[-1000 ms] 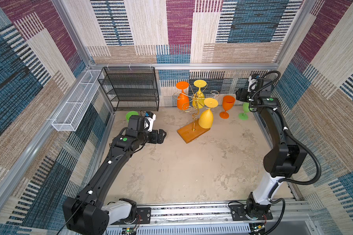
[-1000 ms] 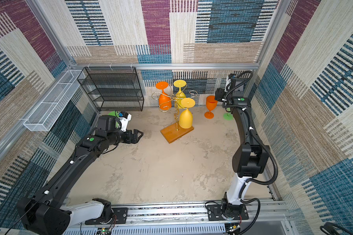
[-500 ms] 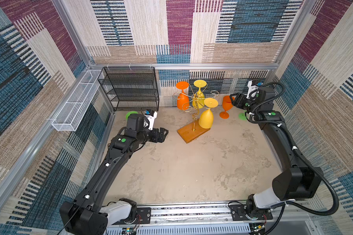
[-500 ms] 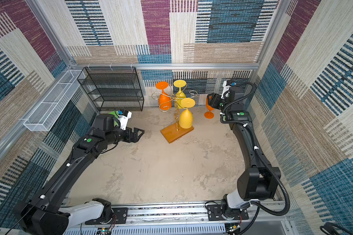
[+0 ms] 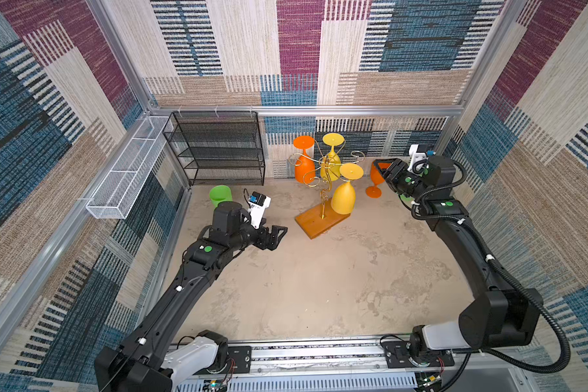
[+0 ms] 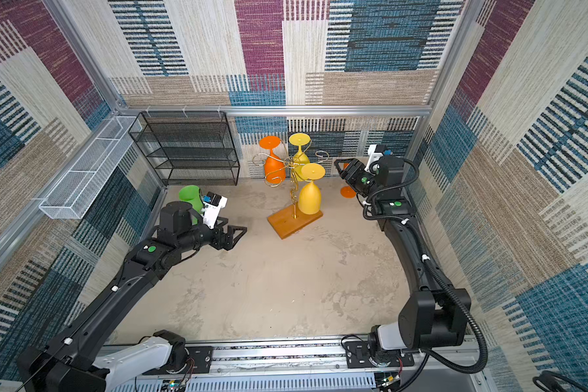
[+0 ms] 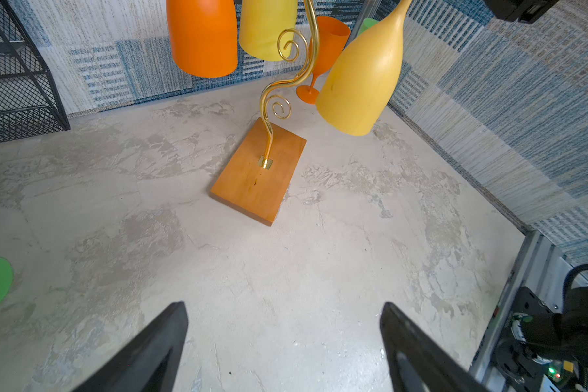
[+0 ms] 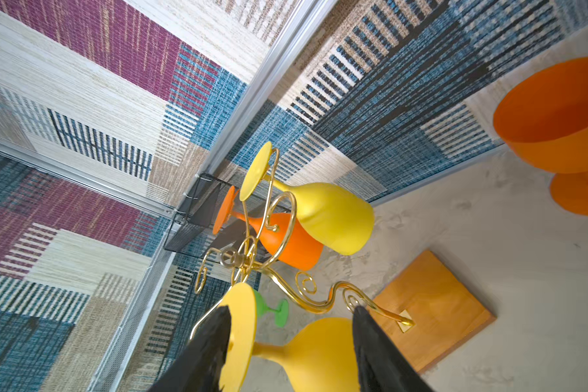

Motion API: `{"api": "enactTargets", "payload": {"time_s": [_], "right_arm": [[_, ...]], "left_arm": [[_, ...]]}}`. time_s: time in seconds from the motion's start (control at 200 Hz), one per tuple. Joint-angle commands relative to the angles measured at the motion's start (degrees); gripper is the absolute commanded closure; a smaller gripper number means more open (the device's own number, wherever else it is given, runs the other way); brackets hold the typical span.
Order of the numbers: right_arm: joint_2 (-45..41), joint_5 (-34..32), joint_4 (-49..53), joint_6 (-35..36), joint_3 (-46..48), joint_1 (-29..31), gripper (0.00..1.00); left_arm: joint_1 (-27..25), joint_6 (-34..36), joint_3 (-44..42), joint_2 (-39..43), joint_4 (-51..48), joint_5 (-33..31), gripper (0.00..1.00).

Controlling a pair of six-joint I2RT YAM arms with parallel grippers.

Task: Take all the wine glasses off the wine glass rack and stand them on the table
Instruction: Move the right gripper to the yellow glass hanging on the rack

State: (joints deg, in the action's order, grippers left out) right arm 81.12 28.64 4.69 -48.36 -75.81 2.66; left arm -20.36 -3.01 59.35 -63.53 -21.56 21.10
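**Top views.** The wine glass rack (image 5: 323, 190) stands upright on the table (image 5: 302, 288), far of centre, on its wooden base (image 5: 314, 222). Three glasses hang from it bowl-down: an orange glass (image 5: 303, 168), a far yellow glass (image 5: 331, 164) and the near yellow wine glass (image 5: 344, 200). The left gripper (image 5: 279, 234) is left of the base, jaws apart and empty. The right gripper (image 5: 381, 172) is right of the rack, just beside an upright orange glass (image 5: 374, 191).

**Left wrist.** The fingers (image 7: 156, 346) are spread wide over bare table, with the base beyond them.

**Right wrist.** The fingers (image 8: 377, 353) are apart and clamp nothing. The near yellow wine glass, hooked on its gold arm, shows between them.
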Motion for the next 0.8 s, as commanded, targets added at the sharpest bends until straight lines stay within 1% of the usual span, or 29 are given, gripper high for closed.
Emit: {"api": "enactTargets", "payload": {"time_s": [0.0, 0.21, 0.401, 0.501, 0.791], "right_arm": [[-1.0, 2.7, -5.4, -5.8, 1.5, 0.5, 0.42], [-3.1, 3.8, -8.5, -9.8, 5.5, 2.1, 0.45], [-4.6, 3.8, -10.1, -11.1, 7.9, 3.4, 0.47], [-4.3, 4.6, -10.4, -11.5, 7.9, 4.0, 0.48], [-4.2, 4.1, -10.1, -11.6, 6.9, 6.1, 0.50]], "left_arm": [[0.0, 2.1, 0.0, 0.3, 3.0, 1.4, 0.08], [0.0, 1.9, -0.2, 0.6, 3.7, 3.2, 0.09], [-0.1, 1.7, -0.4, 0.8, 4.0, 4.2, 0.09], [-0.1, 1.6, -0.5, 1.2, 4.2, 4.2, 0.09], [-0.2, 1.3, -0.9, 2.3, 4.3, 4.5, 0.08]]}}
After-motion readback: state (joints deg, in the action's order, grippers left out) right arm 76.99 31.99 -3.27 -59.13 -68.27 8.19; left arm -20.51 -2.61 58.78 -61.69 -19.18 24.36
